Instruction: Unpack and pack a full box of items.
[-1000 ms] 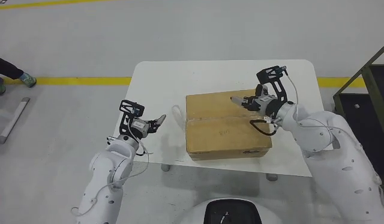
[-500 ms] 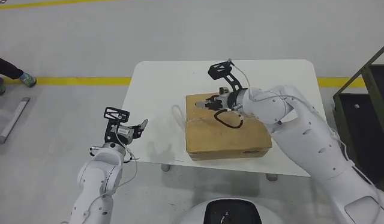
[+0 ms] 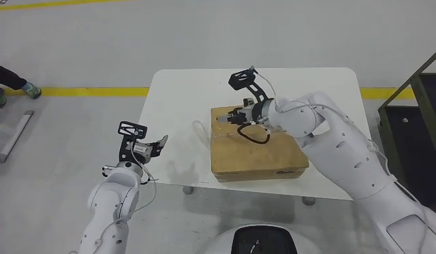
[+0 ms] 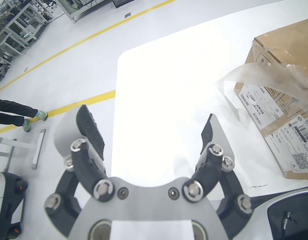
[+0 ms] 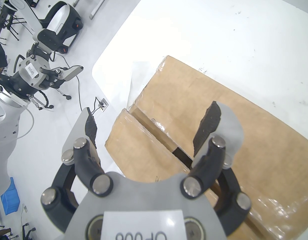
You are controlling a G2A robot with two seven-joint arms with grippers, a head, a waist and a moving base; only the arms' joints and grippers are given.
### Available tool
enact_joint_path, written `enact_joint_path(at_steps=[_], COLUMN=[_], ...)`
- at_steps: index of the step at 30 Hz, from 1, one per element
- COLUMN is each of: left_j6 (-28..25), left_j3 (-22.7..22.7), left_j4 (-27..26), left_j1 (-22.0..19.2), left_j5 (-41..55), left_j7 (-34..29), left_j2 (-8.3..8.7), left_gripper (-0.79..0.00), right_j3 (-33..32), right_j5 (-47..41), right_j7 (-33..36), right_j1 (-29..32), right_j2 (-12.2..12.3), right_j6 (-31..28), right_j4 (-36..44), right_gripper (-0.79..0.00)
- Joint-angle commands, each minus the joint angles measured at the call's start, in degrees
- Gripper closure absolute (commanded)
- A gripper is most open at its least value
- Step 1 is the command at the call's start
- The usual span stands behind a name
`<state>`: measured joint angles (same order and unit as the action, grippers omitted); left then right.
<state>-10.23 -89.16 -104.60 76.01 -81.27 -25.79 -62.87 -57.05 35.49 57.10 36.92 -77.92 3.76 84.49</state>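
While the brown cardboard box (image 3: 259,152) sits with its flaps down on the white table (image 3: 177,104), close to the near edge, the right end effector (image 3: 227,116) hangs just above the box's left end. It is over the seam between the flaps, fingers spread apart and holding nothing. A strip of clear tape (image 4: 263,76) curls loose off that same end. The left end effector (image 3: 161,143) is at the table's left edge, well apart from the box, fingers likewise spread and empty.
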Motion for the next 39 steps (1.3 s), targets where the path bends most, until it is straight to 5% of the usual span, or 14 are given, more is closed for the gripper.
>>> enact_joint_path(at_steps=[1, 9, 13, 18, 28, 31, 34, 39], left_j6=[0.0, 1.2, 3.3, 4.9, 5.2, 5.2, 5.2, 5.2], left_j3=[0.0, -0.4, -1.1, -2.4, -2.9, -2.9, -2.9, -2.9], left_j4=[0.0, 0.4, 0.7, 1.2, 1.2, 1.2, 1.2, 1.2], left_j1=[0.0, 0.4, 0.4, 0.6, 0.8, 0.8, 0.8, 0.8], left_j5=[0.0, -0.6, -2.0, -2.3, -2.2, -2.2, -2.2, -2.2], left_j7=[0.0, 0.5, -0.2, -0.7, -0.9, -0.9, -0.9, -0.9], left_j2=[0.0, -0.04, -0.08, -0.12, -0.14, -0.14, -0.14, -0.14], left_gripper=[-0.785, -0.785, -0.785, -0.785, -0.785, -0.785, -0.785, -0.785], right_j3=[0.7, 11.2, 16.9, 22.3, 30.7, 32.9, 34.6, 36.5], right_j5=[0.9, -0.9, -2.4, -6.0, -6.4, -4.1, -2.1, -0.4], right_j7=[0.6, 2.5, 1.2, -0.2, -1.6, -2.7, -4.3, -6.0], right_j1=[-1.2, -13.8, -20.3, -25.6, -30.5, -31.5, -32.3, -32.8], right_j2=[-0.1, -3.8, -7.0, -11.2, -18.3, -20.1, -21.8, -24.4], right_j6=[-0.5, -9.1, -12.3, -17.0, -30.7, -33.7, -36.8, -39.7], right_j4=[-0.9, -14.9, -24.4, -33.8, -44.2, -47.0, -49.8, -54.7], right_gripper=[-0.785, -0.785, -0.662, -0.776, -0.785, -0.751, -0.588, -0.573])
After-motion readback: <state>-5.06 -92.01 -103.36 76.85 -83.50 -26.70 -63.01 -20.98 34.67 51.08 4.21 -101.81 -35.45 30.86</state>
